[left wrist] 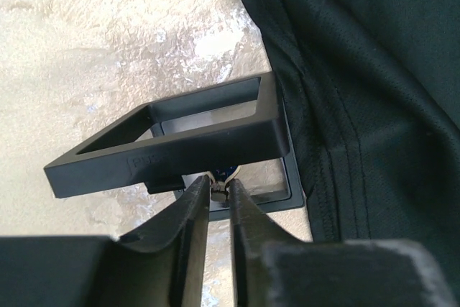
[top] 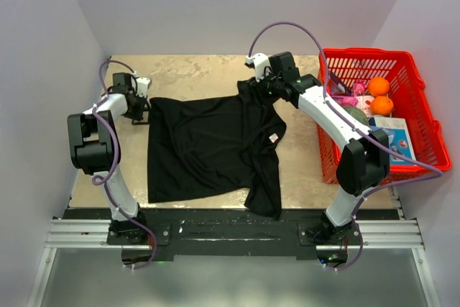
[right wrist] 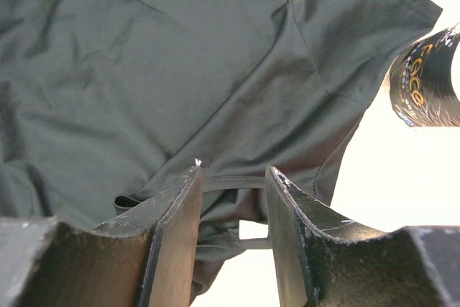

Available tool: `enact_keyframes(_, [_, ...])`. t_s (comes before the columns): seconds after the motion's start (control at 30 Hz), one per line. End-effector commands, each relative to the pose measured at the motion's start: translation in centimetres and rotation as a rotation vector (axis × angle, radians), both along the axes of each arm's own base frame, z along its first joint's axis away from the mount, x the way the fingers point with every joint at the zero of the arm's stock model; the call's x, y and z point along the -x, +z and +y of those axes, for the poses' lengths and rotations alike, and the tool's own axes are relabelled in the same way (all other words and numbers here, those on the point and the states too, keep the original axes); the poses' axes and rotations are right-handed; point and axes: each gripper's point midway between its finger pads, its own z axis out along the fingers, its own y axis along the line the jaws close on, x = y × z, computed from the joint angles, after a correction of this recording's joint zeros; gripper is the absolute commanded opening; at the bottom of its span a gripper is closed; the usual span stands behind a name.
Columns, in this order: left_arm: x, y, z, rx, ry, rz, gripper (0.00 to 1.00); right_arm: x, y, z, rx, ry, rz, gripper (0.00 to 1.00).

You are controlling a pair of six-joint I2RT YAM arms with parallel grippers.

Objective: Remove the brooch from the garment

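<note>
The garment (top: 208, 141) is a black T-shirt spread flat on the table, with its white-and-red label (top: 273, 138) showing. The brooch (left wrist: 221, 175), a tiny pale-golden pin, sits pinched between the tips of my left gripper (left wrist: 219, 186), just above the inside of a black square frame (left wrist: 201, 131). This is off the shirt's left edge (left wrist: 374, 70), where my left gripper (top: 138, 108) hangs low over the table. My right gripper (right wrist: 233, 170) stands with jaws apart at the shirt's far right corner (top: 262, 85), a hem band of the garment (right wrist: 144, 55) running across between its fingertips.
A red basket (top: 424, 106) stands to the right of the shirt, holding two oranges (top: 379, 85), a booklet and other items. A dark packet with orange lettering (right wrist: 424, 77) shows at the right edge of the right wrist view. Grey walls close in on both sides.
</note>
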Motion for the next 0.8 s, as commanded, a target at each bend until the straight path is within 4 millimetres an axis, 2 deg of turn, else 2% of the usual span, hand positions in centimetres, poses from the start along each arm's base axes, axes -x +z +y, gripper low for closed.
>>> enact_keyframes(0.0, [-1.8, 1.6, 0.3, 0.002, 0.005, -0.063, 0.27, -1.1, 2.1, 0.3, -0.01, -0.002, -0.063, 0.45])
enact_keyframes(0.1, [-1.6, 1.7, 0.5, -0.001, 0.007, -0.058, 0.31, -1.1, 2.2, 0.4, -0.009, 0.001, -0.067, 0.45])
enact_keyframes(0.23, [-1.2, 2.4, 0.5, -0.004, 0.013, -0.056, 0.42, -1.1, 2.4, 0.2, 0.0, 0.004, -0.07, 0.45])
enact_keyframes(0.3, [-0.9, 3.8, 0.4, -0.009, 0.014, -0.075, 0.46, -0.9, 2.6, -0.1, 0.017, 0.01, -0.075, 0.45])
enact_keyframes(0.37, [-0.3, 4.9, 0.4, -0.009, 0.017, -0.084, 0.89, -0.7, 2.8, -0.6, 0.036, 0.009, -0.078, 0.45])
enact_keyframes(0.4, [0.2, 6.1, 0.3, -0.01, 0.015, -0.108, 0.97, -0.6, 2.9, -0.7, 0.042, 0.013, -0.084, 0.45])
enact_keyframes(0.57, [1.3, 9.3, 0.0, -0.002, 0.058, -0.176, 0.99, 0.2, 3.4, -1.0, 0.05, 0.038, -0.083, 0.48])
enact_keyframes(0.6, [1.1, 10.9, -0.1, 0.009, 0.062, -0.211, 0.99, 0.1, 3.9, -0.8, 0.04, 0.047, -0.094, 0.49])
enact_keyframes(0.77, [0.5, 15.6, -1.6, 0.096, 0.062, -0.301, 0.99, -0.4, 6.6, -0.8, 0.002, -0.012, -0.141, 0.58])
